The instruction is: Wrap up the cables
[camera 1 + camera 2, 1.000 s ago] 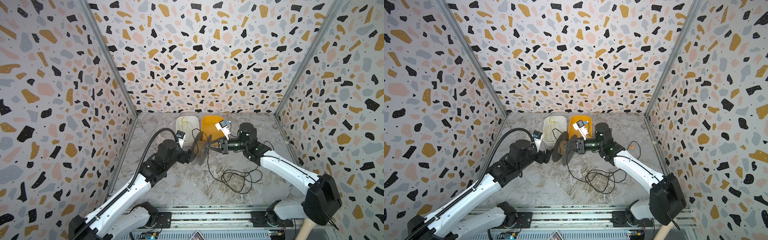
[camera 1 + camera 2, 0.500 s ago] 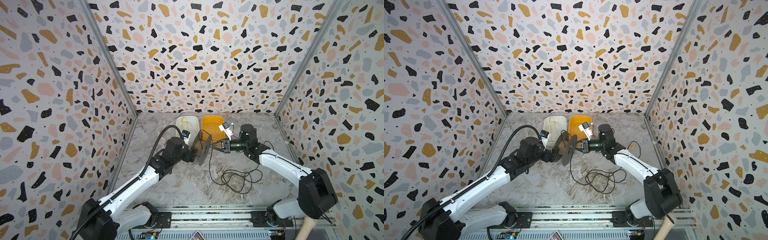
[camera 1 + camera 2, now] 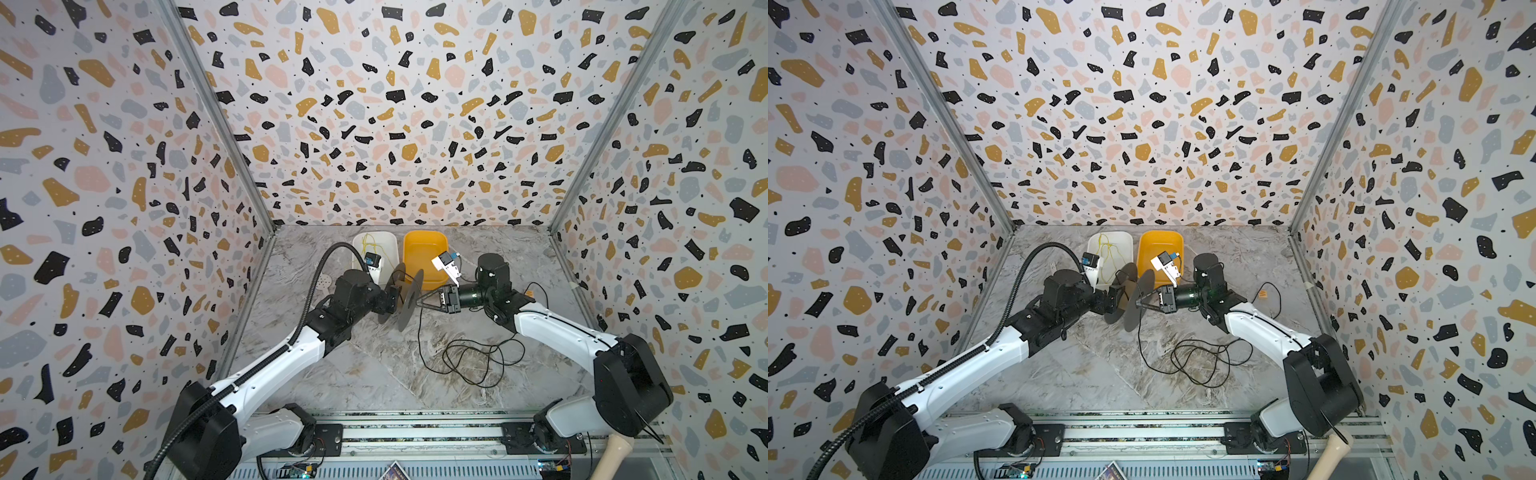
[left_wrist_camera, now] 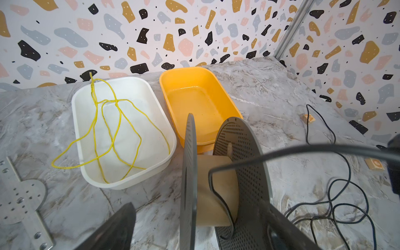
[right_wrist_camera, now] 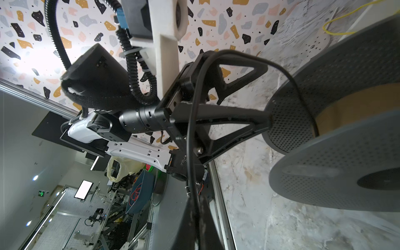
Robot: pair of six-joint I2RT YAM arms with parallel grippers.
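A spool (image 3: 409, 301) (image 3: 1144, 286) with two grey perforated discs and a tan core (image 4: 213, 186) stands between the two arms. The black cable (image 5: 190, 134) runs from my right gripper (image 5: 195, 212) (image 3: 419, 304), which is shut on it, over to the core. The rest trails down to a loose pile (image 3: 473, 361) (image 4: 331, 203) on the table. My left gripper (image 4: 195, 203) (image 3: 388, 299) stands wide open at the spool. One finger is clear of the outer disc, with table showing between. The other lies by the disc nearer the right arm.
A white bin (image 4: 151, 101) (image 3: 374, 245) holding a thin yellow cord (image 4: 93, 97) and an orange bin (image 4: 194, 101) (image 3: 424, 249) stand just behind the spool. A perforated metal plate (image 4: 21, 194) and two small tan tags (image 4: 308, 118) lie on the marble table. Patterned walls close in on three sides.
The left arm has stretched further toward the back and the spool stands at about the same angle as before. The right gripper has stayed shut on the cable close to the spool.
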